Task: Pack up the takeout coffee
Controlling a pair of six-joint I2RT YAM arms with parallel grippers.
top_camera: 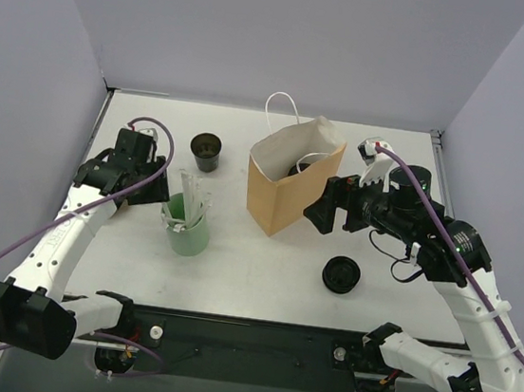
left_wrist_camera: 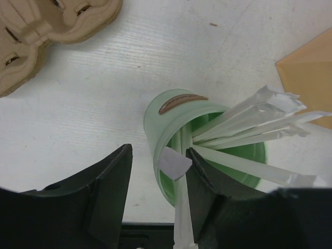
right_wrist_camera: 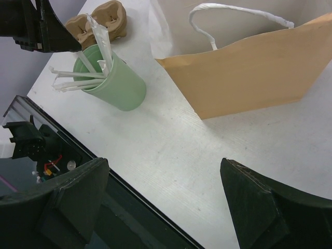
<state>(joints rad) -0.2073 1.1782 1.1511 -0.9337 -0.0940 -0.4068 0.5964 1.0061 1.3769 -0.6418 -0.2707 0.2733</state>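
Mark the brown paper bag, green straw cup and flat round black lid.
Brown paper bag (top_camera: 285, 202): top view, front wall.
Green straw cup (top_camera: 187, 238): top view, side wall.
Flat round black lid (top_camera: 340, 275): top view, centre.

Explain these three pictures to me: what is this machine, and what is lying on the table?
These are two robot arms bolted to a table's near edge, each ending in a two-finger pincer. One picture looks down from above; the other two come from wrist cameras. On the white table stand a brown paper bag with a dark round thing inside, a green cup of wrapped straws, a small black cup, a flat black lid and a cardboard cup carrier. The left pincer hangs open over the green cup; the right pincer is open beside the bag. Neither grips anything.
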